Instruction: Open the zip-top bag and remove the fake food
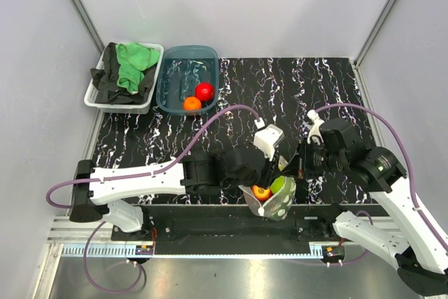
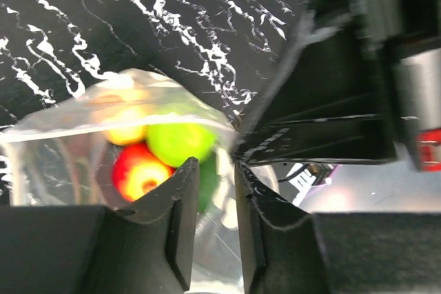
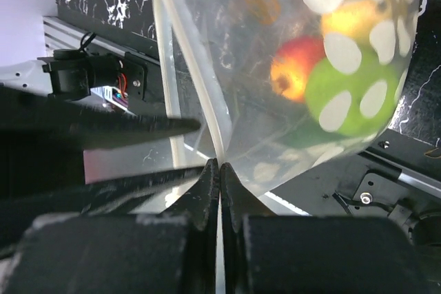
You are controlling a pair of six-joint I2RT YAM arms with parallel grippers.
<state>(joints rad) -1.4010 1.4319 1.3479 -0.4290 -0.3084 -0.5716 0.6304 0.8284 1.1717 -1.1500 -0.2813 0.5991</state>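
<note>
The zip-top bag (image 1: pixel 274 206) hangs off the table's near edge between my two grippers, clear with white dots. Fake food shows inside it: a lime green fruit (image 1: pixel 278 185) and an orange-red one (image 1: pixel 262 192). My right gripper (image 1: pixel 292 166) is shut on the bag's rim (image 3: pixel 207 101); its tips (image 3: pixel 220 163) meet on the film. My left gripper (image 1: pixel 269 173) stands against the bag (image 2: pixel 62 149) with its jaws (image 2: pixel 216 163) a narrow gap apart and nothing between them. The lime fruit (image 2: pixel 180 141), a peach-red fruit (image 2: pixel 138 170) and a yellow one (image 2: pixel 127 132) show through the plastic.
A teal tub (image 1: pixel 175 75) at the back left holds a red fruit (image 1: pixel 204 91) and an orange fruit (image 1: pixel 192 103). A white basket (image 1: pixel 98 97) with green and black cloths stands left of it. The two grippers are almost touching.
</note>
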